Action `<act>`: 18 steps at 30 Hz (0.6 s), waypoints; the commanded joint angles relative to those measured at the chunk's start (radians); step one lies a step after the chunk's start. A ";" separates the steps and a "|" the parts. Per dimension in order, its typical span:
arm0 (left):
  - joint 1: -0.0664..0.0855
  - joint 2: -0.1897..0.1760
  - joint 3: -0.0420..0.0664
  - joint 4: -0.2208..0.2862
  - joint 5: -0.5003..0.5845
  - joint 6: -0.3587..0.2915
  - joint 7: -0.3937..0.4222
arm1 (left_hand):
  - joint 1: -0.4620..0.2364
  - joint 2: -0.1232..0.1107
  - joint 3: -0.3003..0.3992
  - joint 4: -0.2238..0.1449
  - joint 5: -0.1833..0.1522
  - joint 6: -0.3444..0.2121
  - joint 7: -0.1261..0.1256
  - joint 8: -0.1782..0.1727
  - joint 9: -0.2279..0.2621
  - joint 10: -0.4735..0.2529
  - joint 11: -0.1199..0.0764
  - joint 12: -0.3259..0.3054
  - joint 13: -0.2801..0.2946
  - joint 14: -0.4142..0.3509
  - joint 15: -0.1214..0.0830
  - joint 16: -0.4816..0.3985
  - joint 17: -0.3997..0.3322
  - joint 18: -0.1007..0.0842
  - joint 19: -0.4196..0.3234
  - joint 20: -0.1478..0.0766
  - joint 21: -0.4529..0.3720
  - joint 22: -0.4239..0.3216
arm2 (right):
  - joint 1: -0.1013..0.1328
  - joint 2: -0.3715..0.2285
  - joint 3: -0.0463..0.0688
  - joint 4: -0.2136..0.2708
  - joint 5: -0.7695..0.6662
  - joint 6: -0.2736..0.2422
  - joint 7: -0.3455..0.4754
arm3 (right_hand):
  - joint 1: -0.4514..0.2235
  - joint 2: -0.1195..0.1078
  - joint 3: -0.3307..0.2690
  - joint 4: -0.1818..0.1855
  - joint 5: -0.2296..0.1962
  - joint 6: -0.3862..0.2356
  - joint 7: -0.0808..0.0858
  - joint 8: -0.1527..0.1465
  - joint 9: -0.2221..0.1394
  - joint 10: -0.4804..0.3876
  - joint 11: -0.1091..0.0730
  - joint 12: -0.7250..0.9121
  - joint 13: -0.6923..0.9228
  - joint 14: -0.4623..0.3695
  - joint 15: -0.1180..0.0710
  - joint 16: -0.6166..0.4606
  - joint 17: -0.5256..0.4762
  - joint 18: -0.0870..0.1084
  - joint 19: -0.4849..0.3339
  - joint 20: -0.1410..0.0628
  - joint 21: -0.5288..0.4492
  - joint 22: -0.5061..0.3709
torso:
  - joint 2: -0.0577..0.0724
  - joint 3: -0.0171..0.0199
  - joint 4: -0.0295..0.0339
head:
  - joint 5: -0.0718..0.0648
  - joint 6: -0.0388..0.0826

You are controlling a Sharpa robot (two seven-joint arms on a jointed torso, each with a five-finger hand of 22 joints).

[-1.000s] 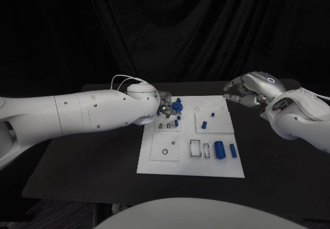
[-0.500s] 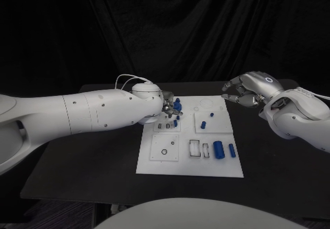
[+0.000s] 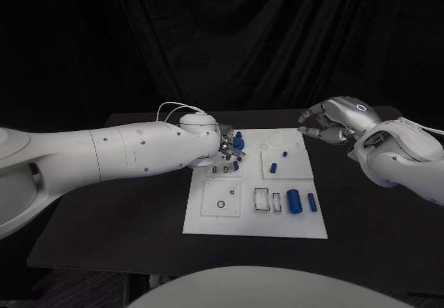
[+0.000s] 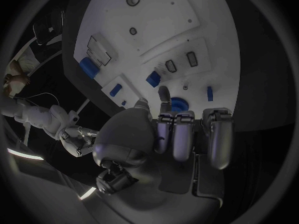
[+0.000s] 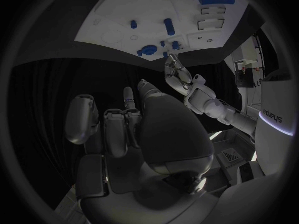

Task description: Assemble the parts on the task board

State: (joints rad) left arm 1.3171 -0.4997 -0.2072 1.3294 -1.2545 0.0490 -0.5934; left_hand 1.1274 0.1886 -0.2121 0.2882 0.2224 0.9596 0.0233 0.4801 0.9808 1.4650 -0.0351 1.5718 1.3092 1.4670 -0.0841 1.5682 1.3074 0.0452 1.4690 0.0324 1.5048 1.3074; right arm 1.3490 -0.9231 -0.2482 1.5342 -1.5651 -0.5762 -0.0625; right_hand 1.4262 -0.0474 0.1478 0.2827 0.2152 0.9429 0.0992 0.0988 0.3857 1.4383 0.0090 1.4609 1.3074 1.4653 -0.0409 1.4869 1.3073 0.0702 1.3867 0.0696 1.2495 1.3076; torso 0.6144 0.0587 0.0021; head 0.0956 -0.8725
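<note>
While upright, round blue part (image 4: 179, 104), not touched.

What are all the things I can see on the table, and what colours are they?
White flat task board: one, white, in the middle of the black table.
Black table: one, black, under the board.
Large blue cylinder part: one, blue, lying on the board's near right area.
Slim blue bar part: one, blue, lying just right of the large cylinder.
Short blue peg parts: two, blue, on the right middle square.
Round blue knob part: one, blue, at the board's far left, by the left hand's fingertips.
Left hand: one, silver, over the board's far left corner.
Right hand: one, silver, fingers curled, raised beyond the board's far right corner.
</note>
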 commanded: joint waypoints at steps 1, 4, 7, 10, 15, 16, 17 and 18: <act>-0.008 0.004 0.001 -0.003 -0.002 0.013 0.002 | 0.009 0.000 0.002 -0.005 0.005 0.007 0.001 -0.004 -0.002 0.106 -0.006 -0.001 0.262 0.104 -0.003 0.003 0.263 -0.010 0.009 -0.006 -0.007 0.136 | -0.002 0.001 0.001 -0.001 -0.003 0.001 -0.013 | -0.003 -0.006 -0.005 0.000 0.005 0.005 0.001 -0.006 -0.001 0.000 0.002 -0.005 0.140 0.070 -0.004 0.004 0.210 0.003 0.006 -0.002 -0.006 0.162 | -0.001 -0.0001 0.0003 | -0.001 0.000; -0.013 0.004 0.000 -0.005 -0.002 0.013 0.002 | 0.011 0.001 0.003 -0.005 0.006 0.010 0.000 -0.007 -0.002 0.106 -0.006 -0.001 0.262 0.104 -0.003 0.003 0.263 -0.010 0.008 -0.006 -0.007 0.135 | -0.003 0.001 0.001 -0.001 -0.003 0.001 -0.012 | -0.003 -0.006 -0.006 0.000 0.006 0.006 0.002 -0.006 -0.001 -0.001 0.003 -0.005 0.139 0.070 -0.004 0.003 0.210 0.003 0.006 -0.002 -0.007 0.161 | -0.002 -0.0007 0.0008 | -0.003 0.000; -0.017 0.005 0.000 -0.006 -0.002 0.013 0.002 | 0.012 0.002 0.004 -0.005 0.006 0.012 0.000 -0.009 -0.003 0.106 -0.006 -0.001 0.262 0.104 -0.003 0.003 0.263 -0.010 0.008 -0.006 -0.008 0.135 | -0.003 0.001 0.001 -0.002 -0.003 0.001 -0.011 | -0.003 -0.006 -0.006 0.000 0.006 0.006 0.002 -0.006 -0.001 -0.001 0.003 -0.005 0.139 0.070 -0.004 0.003 0.210 0.003 0.006 -0.002 -0.007 0.161 | -0.003 -0.0008 0.0008 | -0.003 0.000; -0.019 0.006 0.000 -0.006 -0.002 0.015 0.002 | 0.013 0.002 0.004 -0.005 0.007 0.013 0.000 -0.010 -0.003 0.106 -0.006 -0.001 0.262 0.104 -0.003 0.003 0.263 -0.010 0.007 -0.006 -0.008 0.134 | -0.003 0.002 0.001 -0.002 -0.003 0.001 -0.011 | -0.003 -0.006 -0.006 0.000 0.006 0.006 0.002 -0.006 -0.001 -0.001 0.003 -0.005 0.139 0.070 -0.004 0.003 0.210 0.003 0.006 -0.002 -0.007 0.161 | -0.003 -0.0010 0.0010 | -0.003 0.000; -0.023 0.010 0.000 -0.006 -0.002 0.017 0.003 | 0.016 0.003 0.006 -0.006 0.007 0.015 0.000 -0.015 -0.004 0.106 -0.007 -0.001 0.262 0.104 -0.004 0.003 0.263 -0.010 0.010 -0.006 -0.007 0.137 | -0.003 0.003 0.001 -0.003 -0.003 -0.001 -0.009 | -0.004 -0.006 -0.006 0.000 0.007 0.006 0.002 -0.006 -0.002 -0.001 0.003 -0.005 0.139 0.071 -0.004 0.004 0.211 0.003 0.007 -0.002 -0.007 0.162 | -0.003 -0.0007 0.0019 | -0.005 0.000; -0.025 0.011 0.000 -0.007 -0.002 0.017 0.003 | 0.016 0.003 0.006 -0.006 0.007 0.015 0.000 -0.015 -0.004 0.106 -0.007 -0.001 0.262 0.104 -0.004 0.003 0.263 -0.010 0.010 -0.006 -0.007 0.137 | -0.004 0.004 0.001 -0.003 -0.003 -0.002 -0.009 | -0.004 -0.006 -0.006 0.000 0.007 0.006 0.002 -0.006 -0.002 -0.002 0.003 -0.007 0.137 0.070 -0.004 0.003 0.210 0.004 0.006 -0.002 -0.009 0.161 | -0.004 -0.0007 0.0022 | -0.006 0.000; -0.026 0.012 0.000 -0.007 -0.002 0.017 0.003 | 0.016 0.003 0.006 -0.006 0.007 0.015 0.000 -0.015 -0.004 0.106 -0.007 -0.001 0.262 0.104 -0.004 0.003 0.263 -0.010 0.010 -0.006 -0.007 0.137 | -0.004 0.004 0.001 -0.003 -0.003 -0.003 -0.008 | -0.004 -0.006 -0.006 0.000 0.007 0.006 0.002 -0.006 -0.002 -0.002 0.003 -0.007 0.137 0.070 -0.004 0.003 0.210 0.004 0.006 -0.002 -0.009 0.161 | -0.004 -0.0006 0.0022 | -0.006 0.000; -0.027 0.012 0.000 -0.008 -0.002 0.018 0.003 | 0.016 0.003 0.006 -0.006 0.007 0.015 0.000 -0.015 -0.004 0.106 -0.007 -0.001 0.262 0.104 -0.004 0.003 0.263 -0.010 0.010 -0.006 -0.007 0.137 | -0.004 0.004 0.001 -0.003 -0.003 -0.003 -0.008 | -0.004 -0.006 -0.006 0.000 0.007 0.006 0.002 -0.006 -0.002 -0.002 0.003 -0.007 0.137 0.070 -0.004 0.003 0.210 0.004 0.006 -0.002 -0.009 0.161 | -0.004 -0.0005 0.0021 | -0.006 0.000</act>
State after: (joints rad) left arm 1.2926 -0.4904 -0.2076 1.3222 -1.2550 0.0564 -0.5943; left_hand 1.1328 0.1940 -0.2091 0.2854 0.2224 0.9669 0.0231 0.4697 0.9779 1.4650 -0.0350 1.5719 1.3096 1.4670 -0.0840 1.5682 1.3074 0.0452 1.4690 0.0324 1.5009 1.3073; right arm 1.3476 -0.9194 -0.2483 1.5313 -1.5649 -0.5761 -0.0619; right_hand 1.4262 -0.0474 0.1478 0.2827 0.2200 0.9429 0.0992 0.0988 0.3849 1.4383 0.0090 1.4609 1.3074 1.4652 -0.0409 1.4868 1.3073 0.0702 1.3867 0.0696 1.2455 1.3074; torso 0.6110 0.0580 0.0037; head 0.0895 -0.8725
